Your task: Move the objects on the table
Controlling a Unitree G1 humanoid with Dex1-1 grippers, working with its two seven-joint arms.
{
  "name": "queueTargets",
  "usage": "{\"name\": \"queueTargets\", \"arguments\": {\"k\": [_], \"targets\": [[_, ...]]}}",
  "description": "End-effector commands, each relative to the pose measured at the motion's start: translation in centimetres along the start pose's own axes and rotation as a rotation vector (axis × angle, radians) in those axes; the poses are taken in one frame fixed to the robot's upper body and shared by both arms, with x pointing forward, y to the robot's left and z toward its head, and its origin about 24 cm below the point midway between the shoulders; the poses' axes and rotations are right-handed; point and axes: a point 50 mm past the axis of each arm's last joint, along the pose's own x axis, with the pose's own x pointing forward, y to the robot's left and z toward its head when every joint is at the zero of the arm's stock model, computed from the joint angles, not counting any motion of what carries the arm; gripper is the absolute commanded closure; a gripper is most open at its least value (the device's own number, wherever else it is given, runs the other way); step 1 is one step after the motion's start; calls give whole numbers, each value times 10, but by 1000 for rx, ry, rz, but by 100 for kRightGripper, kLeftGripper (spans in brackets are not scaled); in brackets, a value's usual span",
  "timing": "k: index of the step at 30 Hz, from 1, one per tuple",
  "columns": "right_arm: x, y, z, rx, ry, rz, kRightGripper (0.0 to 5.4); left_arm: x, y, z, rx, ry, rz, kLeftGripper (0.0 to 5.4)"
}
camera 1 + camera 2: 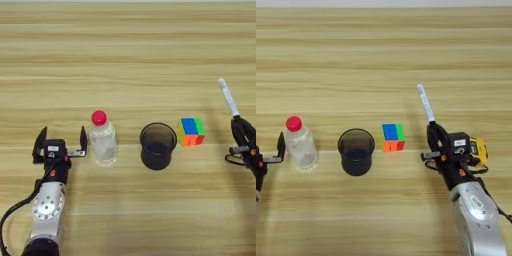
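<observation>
My right gripper (434, 134) is shut on the lower end of the white pen (424, 102), whose shaft slants up and to the left from the fingers. The pen's black tip is hidden. Behind this gripper's wrist lies the yellow-black tape measure (479, 150), partly covered. The black mesh cup (157, 145) stands upright mid-table. Left of it stands the clear bottle with its red cap (102, 142). My left gripper (61, 143) is open just left of the bottle, its right finger close beside it, nothing between the fingers.
A small multicoloured cube (191, 131) sits between the mesh cup and the pen. The wooden table (128, 55) stretches bare across its far half.
</observation>
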Motion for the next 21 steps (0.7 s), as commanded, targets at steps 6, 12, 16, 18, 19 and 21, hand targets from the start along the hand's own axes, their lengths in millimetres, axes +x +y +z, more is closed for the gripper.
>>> {"name": "queueTargets", "arguments": {"k": [6,12,16,18,19,21], "targets": [[8,6,26,-90,68,301,470,1,-5,2,3,-9,-7,0],[12,26,38,-87,122,499,470,3,-7,3,2,-11,-11,0],[8,47,40,1,190,625,470,3,-9,4,1,-13,-11,0],[3,53,36,7,227,655,470,3,-9,4,1,-15,-9,0],[0,54,34,11,249,667,470,3,-9,4,0,-16,-8,0],[-8,55,31,-7,305,697,470,3,-10,5,-1,-18,-8,0]]}}
